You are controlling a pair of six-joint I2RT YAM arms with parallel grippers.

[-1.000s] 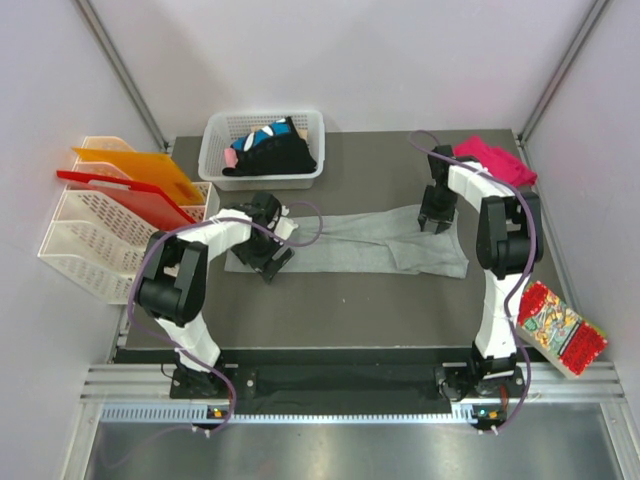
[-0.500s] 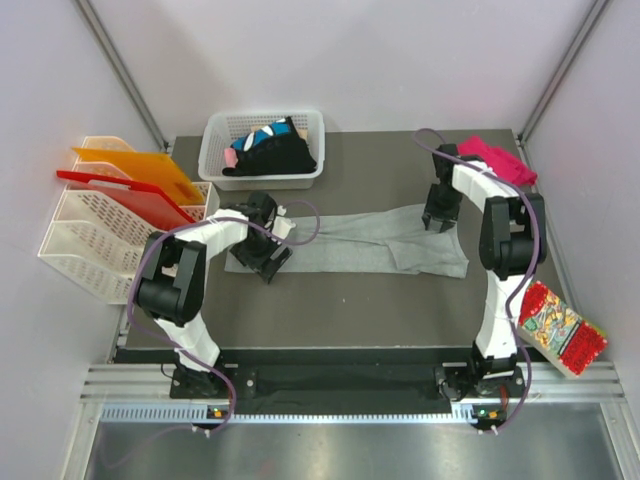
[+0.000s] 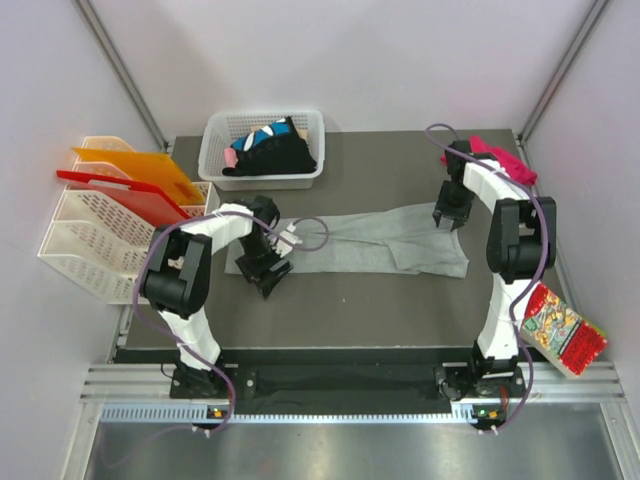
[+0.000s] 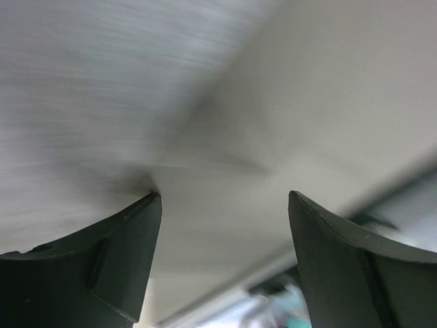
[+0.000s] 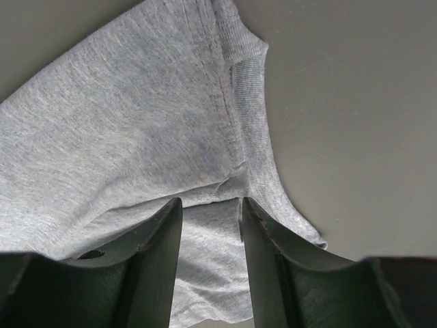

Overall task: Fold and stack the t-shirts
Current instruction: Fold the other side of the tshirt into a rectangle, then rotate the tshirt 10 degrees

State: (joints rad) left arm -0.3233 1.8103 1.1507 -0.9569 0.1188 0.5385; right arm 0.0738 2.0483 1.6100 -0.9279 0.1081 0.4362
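Over the soft grey t-shirt (image 5: 123, 123), right gripper (image 5: 208, 205) narrowly parted; left gripper (image 4: 225, 198) wide apart, empty

Grey shirt (image 5: 123, 123): soft knit cloth, matt, fine ribbing along stitched hem. Table (image 5: 341, 102): dark, matt, smooth. Pink shirt (image 3: 514, 167): matt cloth. Basket (image 3: 212, 150): white plastic lattice, slight sheen. Packet (image 3: 562, 332): glossy printed wrapper. Trays (image 3: 78, 243): cream perforated plastic.
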